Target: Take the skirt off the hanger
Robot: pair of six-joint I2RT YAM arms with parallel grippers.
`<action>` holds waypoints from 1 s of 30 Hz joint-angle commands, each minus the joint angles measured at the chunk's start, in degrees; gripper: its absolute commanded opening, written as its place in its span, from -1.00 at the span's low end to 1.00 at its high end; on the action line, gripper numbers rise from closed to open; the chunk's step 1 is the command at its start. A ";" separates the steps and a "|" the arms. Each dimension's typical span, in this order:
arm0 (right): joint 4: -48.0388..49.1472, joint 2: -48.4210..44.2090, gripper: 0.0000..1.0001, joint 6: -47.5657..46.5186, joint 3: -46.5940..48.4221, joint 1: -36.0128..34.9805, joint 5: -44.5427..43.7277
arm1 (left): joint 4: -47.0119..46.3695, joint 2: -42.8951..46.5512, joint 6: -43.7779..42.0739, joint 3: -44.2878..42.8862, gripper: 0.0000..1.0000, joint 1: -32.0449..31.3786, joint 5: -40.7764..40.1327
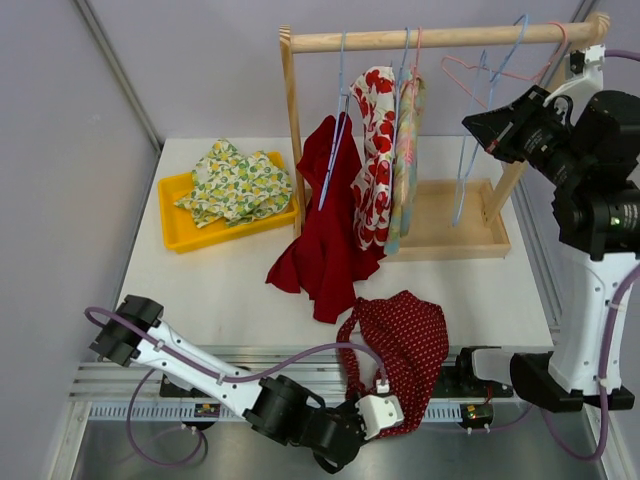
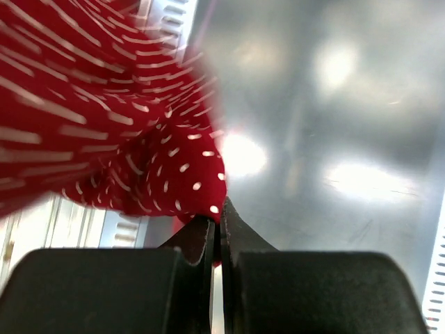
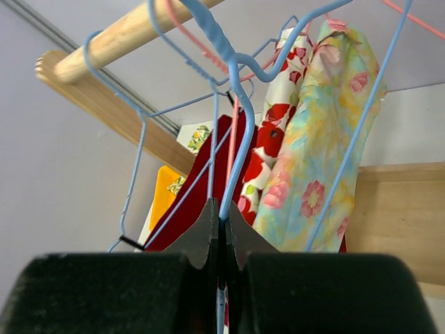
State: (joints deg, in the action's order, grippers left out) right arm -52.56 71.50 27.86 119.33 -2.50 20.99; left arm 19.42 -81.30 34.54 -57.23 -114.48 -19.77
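At the far left, a yellow tray [image 1: 166,212] held a lemon-print cloth [image 1: 235,182]. From overhead I saw the dotted red skirt [image 1: 410,340] off the rack, lying crumpled at the table's [image 1: 200,290] near edge and spilling over it. The left wrist camera showed the left gripper [image 2: 217,219] pinched tight on a fold of its hem. Farther back on the wooden rack [image 1: 440,38] hung a plain red garment [image 1: 325,240], trailing onto the table, then a red-flowered one [image 1: 372,160] and a pastel one [image 1: 405,150]. At the right, overhead showed the raised arm and bare hangers. The right wrist camera showed the right gripper [image 3: 221,212] clamped on a bare blue hanger [image 3: 236,104].
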 commanded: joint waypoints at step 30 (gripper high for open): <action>12.92 1.62 0.80 -2.10 -19.75 0.83 -4.82 | 49.76 21.36 -14.63 -18.78 -1.00 45.37 -26.20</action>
State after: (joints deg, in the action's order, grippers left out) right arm -37.69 74.11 27.09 99.31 -1.69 17.19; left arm 65.63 -59.55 32.62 -72.29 -75.33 -41.43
